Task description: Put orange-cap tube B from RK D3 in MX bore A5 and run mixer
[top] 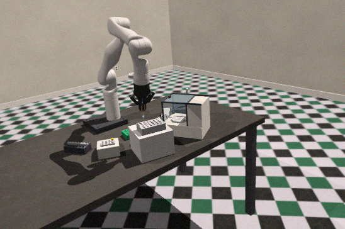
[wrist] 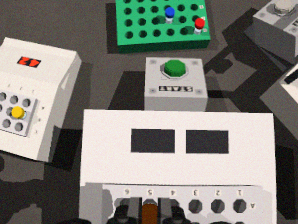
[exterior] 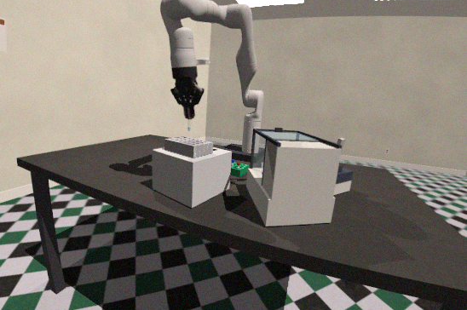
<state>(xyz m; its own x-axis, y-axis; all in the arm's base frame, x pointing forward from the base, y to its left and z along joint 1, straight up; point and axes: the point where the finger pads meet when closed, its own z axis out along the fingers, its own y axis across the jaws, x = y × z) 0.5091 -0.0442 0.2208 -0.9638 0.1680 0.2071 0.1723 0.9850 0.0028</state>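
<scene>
My gripper [top: 143, 107] [exterior: 188, 116] [wrist: 149, 209] is shut on tube B [top: 143, 114] [exterior: 188, 126], whose orange cap [wrist: 149, 213] shows between the fingers in the wrist view. It holds the tube upright, a little above the grey bored block [top: 151, 126] [exterior: 188, 146] on top of the white mixer MX [top: 152, 146] [exterior: 187, 178] [wrist: 177, 165]. In the wrist view the cap sits over row A, about at the column marked 5. The two lamp windows [wrist: 153, 140] [wrist: 207, 141] on the mixer's top are dark. The green START key [wrist: 176, 68] sits on its own small grey box beside the mixer.
The green rack RK [top: 125, 134] [exterior: 239, 169] [wrist: 135, 25] holds a blue-capped tube [wrist: 169, 12] and a red-capped tube [wrist: 199, 24]. The dry block [top: 107, 149] [wrist: 35, 90] holds a yellow-capped tube [top: 112, 138] [wrist: 18, 112]. The glass-fronted balance [top: 195, 117] [exterior: 298, 180] stands beside the mixer. The dark magnet block [top: 77, 147] stands beside the dry block.
</scene>
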